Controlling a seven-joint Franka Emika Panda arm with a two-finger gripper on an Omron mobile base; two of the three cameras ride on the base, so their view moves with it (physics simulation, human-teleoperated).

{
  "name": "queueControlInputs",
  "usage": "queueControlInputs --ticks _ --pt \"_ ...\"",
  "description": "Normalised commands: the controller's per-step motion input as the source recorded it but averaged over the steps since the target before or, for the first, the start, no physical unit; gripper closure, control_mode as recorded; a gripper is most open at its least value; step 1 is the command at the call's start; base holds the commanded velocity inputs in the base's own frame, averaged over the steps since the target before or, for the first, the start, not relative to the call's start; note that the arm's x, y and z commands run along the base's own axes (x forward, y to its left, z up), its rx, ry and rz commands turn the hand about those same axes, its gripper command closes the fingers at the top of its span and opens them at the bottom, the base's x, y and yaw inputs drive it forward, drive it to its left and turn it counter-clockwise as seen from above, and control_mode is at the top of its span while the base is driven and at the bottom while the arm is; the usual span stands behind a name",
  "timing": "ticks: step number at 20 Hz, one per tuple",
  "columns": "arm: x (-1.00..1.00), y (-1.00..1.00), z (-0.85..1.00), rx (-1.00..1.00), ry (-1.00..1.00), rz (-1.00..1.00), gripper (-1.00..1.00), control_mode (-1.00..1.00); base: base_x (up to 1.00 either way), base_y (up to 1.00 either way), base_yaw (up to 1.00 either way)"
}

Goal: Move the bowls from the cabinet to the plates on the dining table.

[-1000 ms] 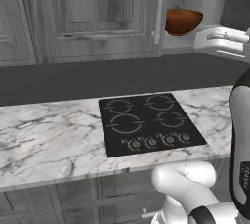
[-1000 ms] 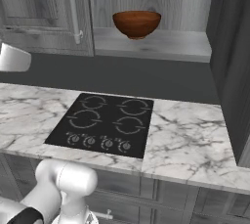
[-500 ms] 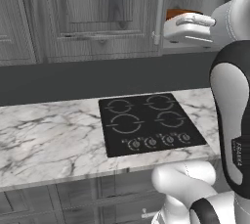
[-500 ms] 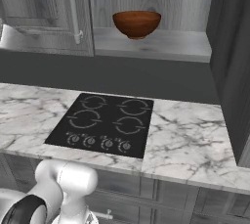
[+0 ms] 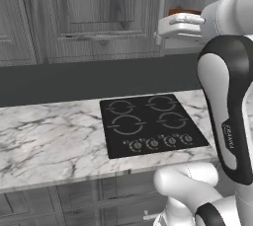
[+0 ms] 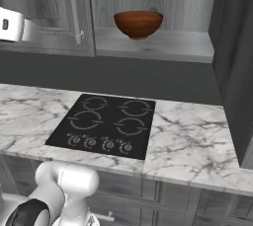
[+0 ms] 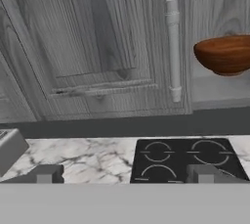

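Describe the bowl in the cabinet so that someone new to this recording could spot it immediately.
Start at the black cooktop on the marble counter, then look up to the open compartment of the grey wall cabinet. The bowl sits on its shelf: deep, round, glossy reddish-brown wood, right of the vertical metal handle.

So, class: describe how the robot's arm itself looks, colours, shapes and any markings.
The arm is made of rounded glossy white shells with black bands at the joints, and faint small lettering on the black part of the upright link. In the hand view the gripper ends in two small, dark grey, blocky fingertips.
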Motion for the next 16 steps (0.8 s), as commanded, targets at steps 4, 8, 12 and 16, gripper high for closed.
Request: queueControlInputs --ticks 4,8,12,16 --pt "0.34 0.0 0.04 -0.1 -0.02 0.0 -1.0 -1.0 0.0 0.0 0.0" --pt "0.33 0.0 0.27 -0.07 0.07 -0.01 -1.0 -1.0 0.0 0.0 0.0" --pt "0.42 -0.04 0.24 -0.05 0.12 -0.01 -1.0 -1.0 0.0 0.0 0.0" --pt "0.38 -0.09 0.25 -0.04 0.13 -0.02 -1.0 -1.0 0.0 0.0 0.0"
